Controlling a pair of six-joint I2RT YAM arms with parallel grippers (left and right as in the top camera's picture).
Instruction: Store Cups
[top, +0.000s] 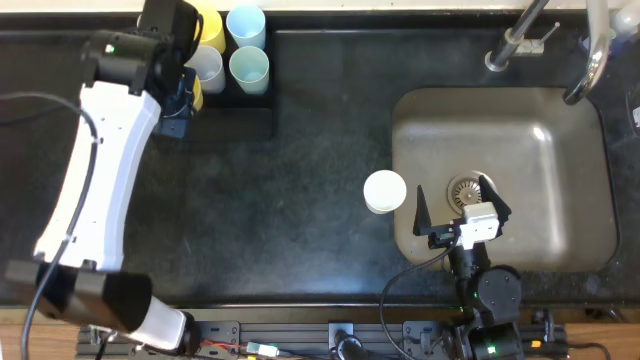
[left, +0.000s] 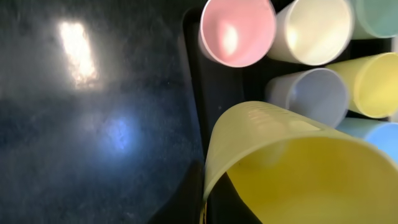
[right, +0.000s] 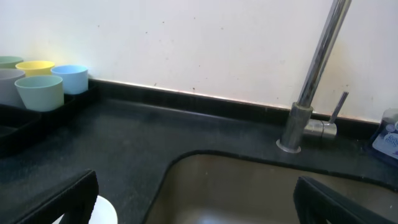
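Yellow cup (left: 298, 168): tilted, clamped in left gripper (top: 183, 95) over the tray (left: 214, 93), beside the grey cup (left: 311, 93).
White cup (top: 385, 191): on the counter (top: 320, 130) at the sink (top: 560, 120) edge.
Right gripper (top: 455, 195): fingers apart, above the sink.
Handling: level the yellow cup, lower it into bare tray space, release gently.

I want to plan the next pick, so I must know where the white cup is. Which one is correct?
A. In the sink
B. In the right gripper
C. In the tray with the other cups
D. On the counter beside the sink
D: the white cup stands on the counter, just outside the left rim of the sink.
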